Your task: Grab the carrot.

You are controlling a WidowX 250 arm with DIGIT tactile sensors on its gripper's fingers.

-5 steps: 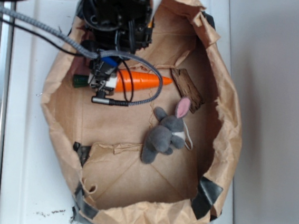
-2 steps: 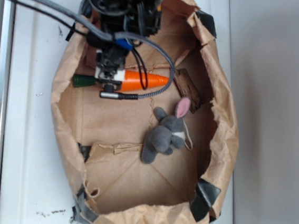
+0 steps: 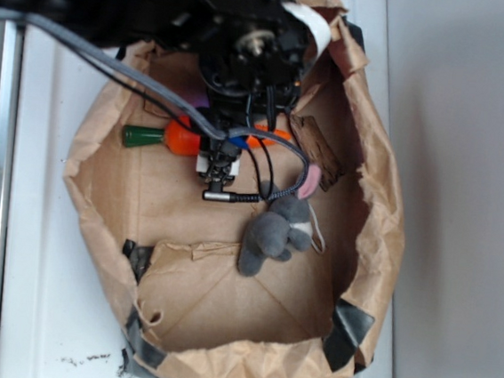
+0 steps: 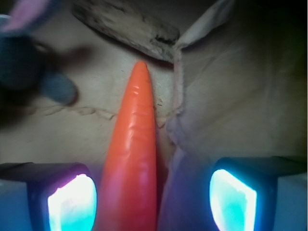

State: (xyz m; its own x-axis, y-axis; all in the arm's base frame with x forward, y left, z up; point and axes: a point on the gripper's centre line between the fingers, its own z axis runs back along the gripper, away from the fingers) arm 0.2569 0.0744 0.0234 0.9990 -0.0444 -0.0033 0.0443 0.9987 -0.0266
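Note:
The orange carrot (image 3: 181,137) lies on the floor of the brown paper bag (image 3: 384,211), its dark green stem end pointing left. The arm hides its middle. My gripper (image 3: 220,163) hangs over the carrot's middle. In the wrist view the carrot (image 4: 134,159) runs lengthwise between my two fingers, tip pointing away. My gripper (image 4: 153,202) is open. The carrot lies close to the left pad (image 4: 72,202), with a wide gap to the right pad (image 4: 233,199). I cannot tell whether the left pad touches it.
A grey plush bunny (image 3: 280,223) lies right of and below the gripper; it also shows blurred in the wrist view (image 4: 24,53). A small brown wooden block (image 3: 316,151) sits past the carrot's tip, seen too in the wrist view (image 4: 125,26). Crumpled bag walls rise all round.
The arm has moved right along the carrot, from near the stem end to its middle. More of the thick orange end now shows. The bag's left wall has shifted.

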